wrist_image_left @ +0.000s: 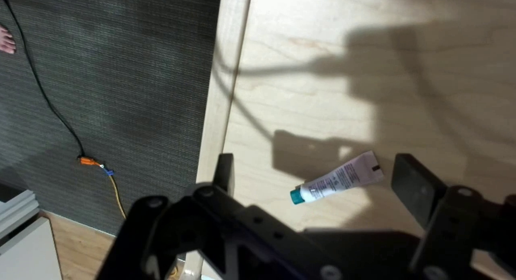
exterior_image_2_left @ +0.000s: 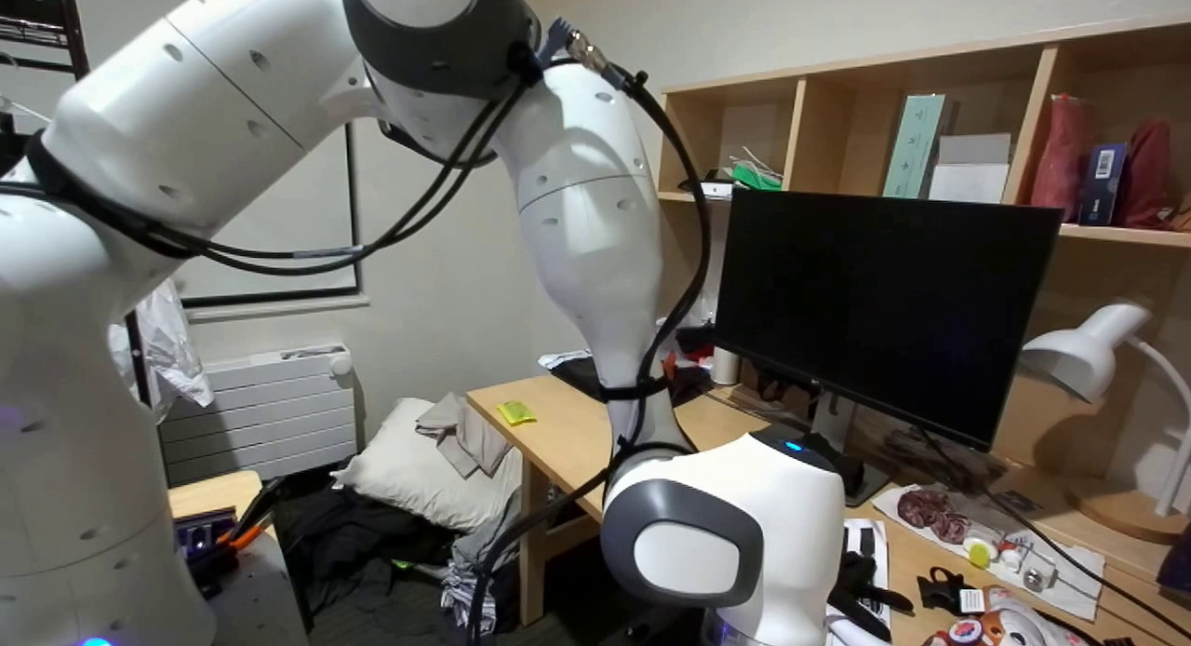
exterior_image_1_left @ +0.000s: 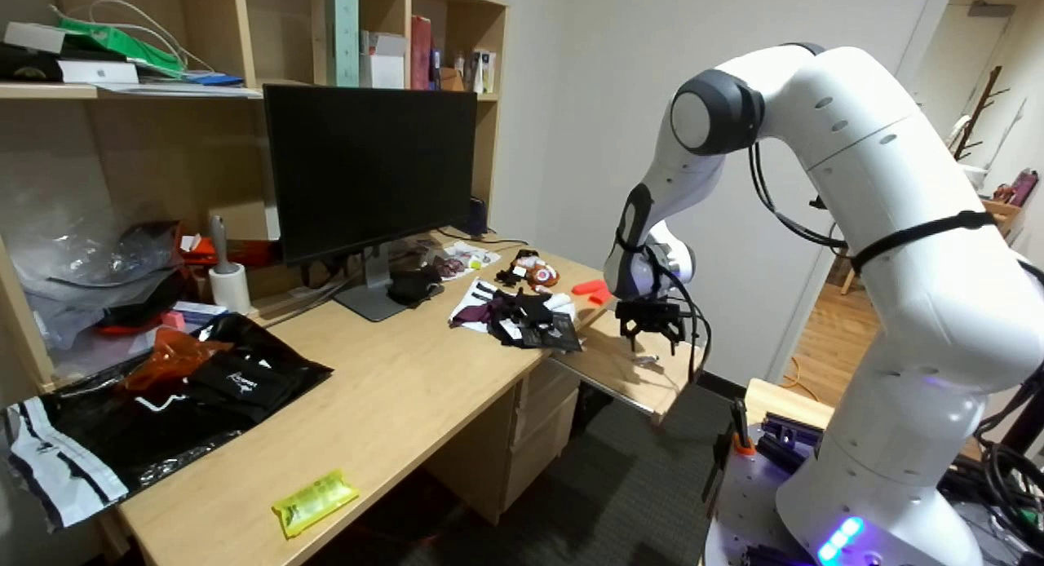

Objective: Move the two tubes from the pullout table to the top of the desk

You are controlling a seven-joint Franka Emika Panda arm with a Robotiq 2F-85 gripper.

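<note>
One tube [wrist_image_left: 338, 180] lay on the light-wood bench [wrist_image_left: 298, 110], right of centre in the lower half of the wrist view. The body was whitish with a faint pink cast, flattening to a crimped end with a small dark mark; the teal cap [wrist_image_left: 297, 196] pointed lower left. The gripper [wrist_image_left: 316, 171] was found with its fingers spread well apart, the tube between them in that view. In an exterior view, the white arm [exterior_image_1_left: 864, 134] stood with its base at lower right, its joints arched across the upper right and the gripper pointing down, right of centre, above the bench, which projected past the edge of the desk [exterior_image_1_left: 383, 386]. Printing on the tube was too small to read. In an exterior view, a white box [exterior_image_1_left: 81, 72] at upper left bore an apple-shaped logo [exterior_image_1_left: 99, 72]; in an exterior view, a blue box [exterior_image_2_left: 1099, 197] at upper right carried a barcode label [exterior_image_2_left: 1105, 164].
</note>
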